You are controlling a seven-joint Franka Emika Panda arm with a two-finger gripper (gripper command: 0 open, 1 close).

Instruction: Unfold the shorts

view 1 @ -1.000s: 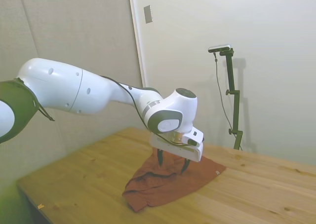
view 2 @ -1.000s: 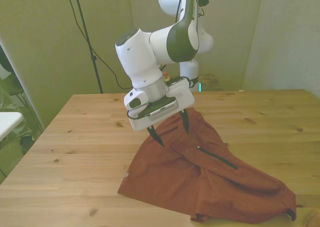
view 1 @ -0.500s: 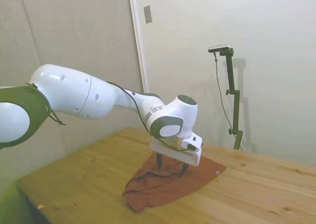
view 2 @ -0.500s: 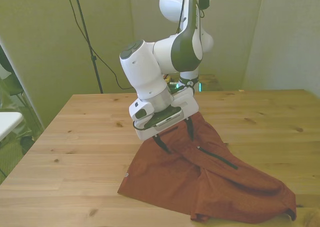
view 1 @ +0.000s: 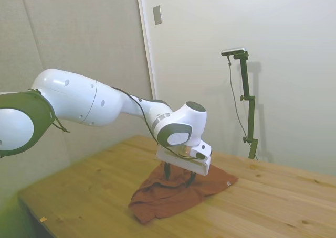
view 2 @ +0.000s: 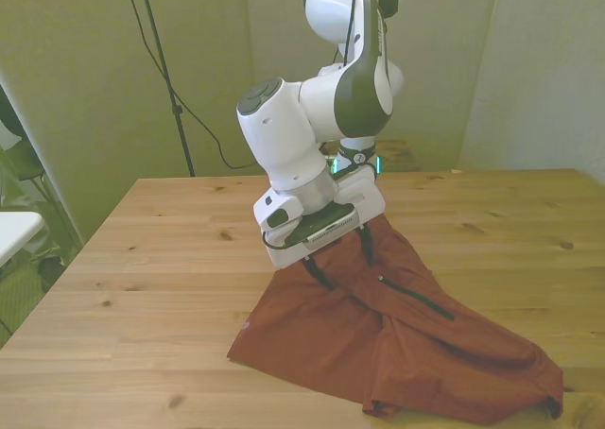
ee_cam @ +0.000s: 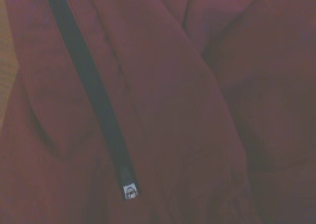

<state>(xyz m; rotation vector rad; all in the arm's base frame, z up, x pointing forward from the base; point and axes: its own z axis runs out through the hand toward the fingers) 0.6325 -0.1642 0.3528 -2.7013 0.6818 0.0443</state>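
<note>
— Where do the shorts [view 2: 397, 339] lie?

— Spread in soft folds on the wooden tabletop [view 2: 161, 259], rust-brown, still partly folded over themselves. In the front view they run from under the arm down toward the front view's right, ending in a bunched corner near the tabletop's near edge. A dark zipper line [view 2: 413, 298] crosses the upper layer; the wrist view shows the same zipper [ee_cam: 94, 93] close up, with a small pale pull at its end.

— And in the side view?

— The shorts [view 1: 168, 198] sit near the middle of the tabletop [view 1: 89, 196], with a small white tag [view 1: 229, 183] at the hem farthest from the arm.

— Where is the pincer against the cloth?

— The pincer [view 2: 341, 258] is right down on the shorts, at the end nearest the robot's base. Its two dark fingers stand spread apart, both tips touching or pressing into the fabric — one finger [view 2: 317, 272] toward the front view's left, the other beside the zipper's upper end. The side view shows the pincer [view 1: 177, 177] the same way, tips sunk into a raised fold.

— Is it pinching anything?

— Nothing is clamped between the fingers; they straddle a ridge of cloth.
</note>
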